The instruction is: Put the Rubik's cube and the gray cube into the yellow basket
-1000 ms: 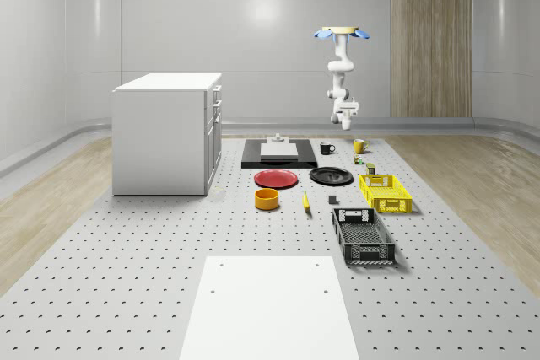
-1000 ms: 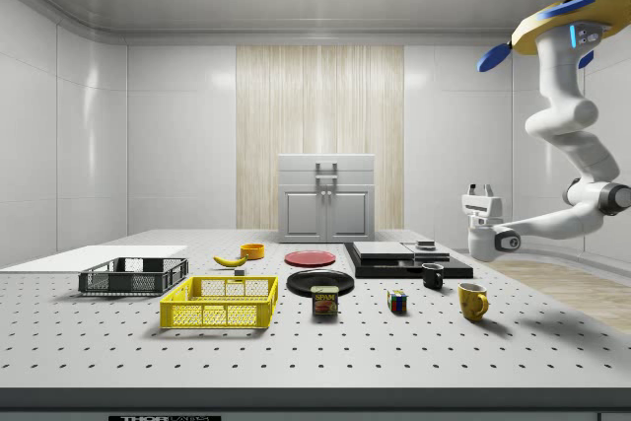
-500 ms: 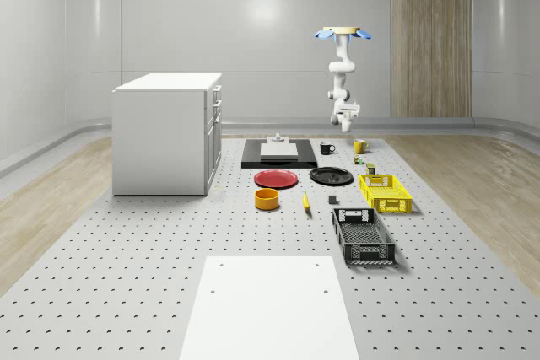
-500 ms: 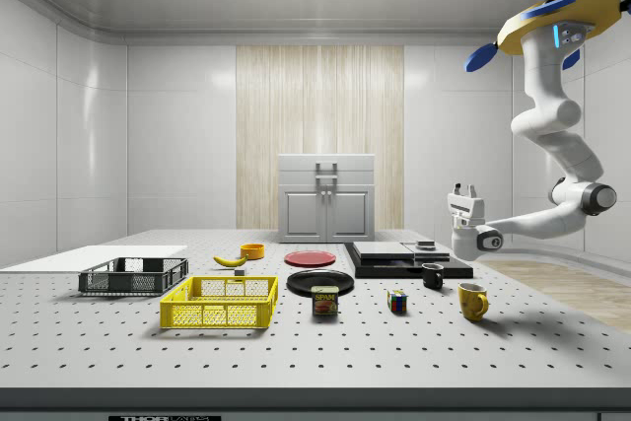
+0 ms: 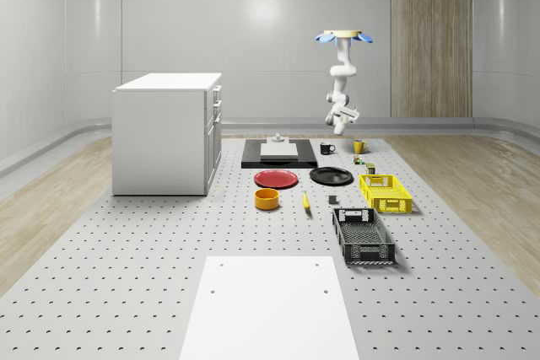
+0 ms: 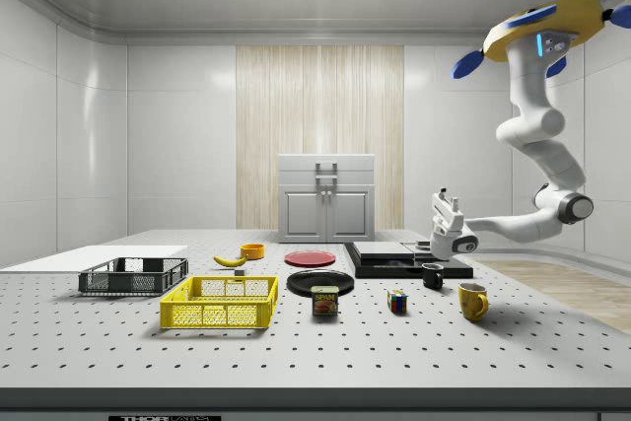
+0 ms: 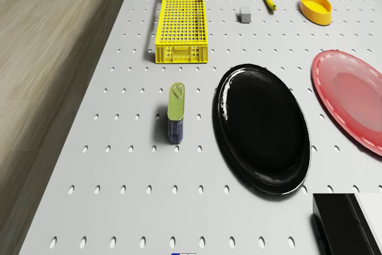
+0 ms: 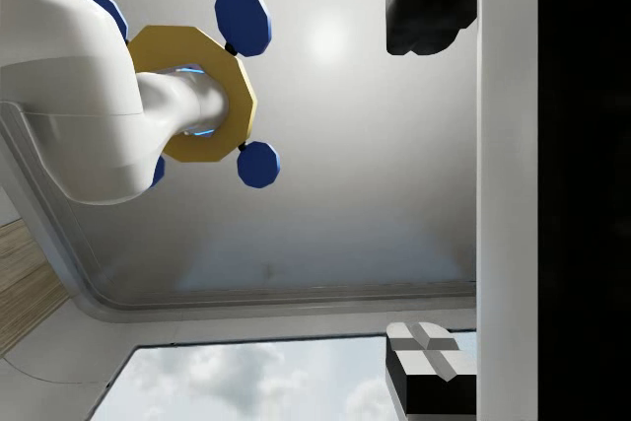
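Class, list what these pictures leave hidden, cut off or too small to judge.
- Rubik's cube: side view, too small to read its faces.
- Gray cube: drone view, its far sides face away.
- Yellow basket: side view, floor hidden by its mesh wall.
- Black platform: drone view, cut by the frame edge.

The red plate (image 7: 353, 97) runs off the drone view's edge, as does the black slab (image 7: 346, 222). From the side, the gray cube (image 6: 239, 272) is just beyond the yellow basket (image 6: 219, 303).
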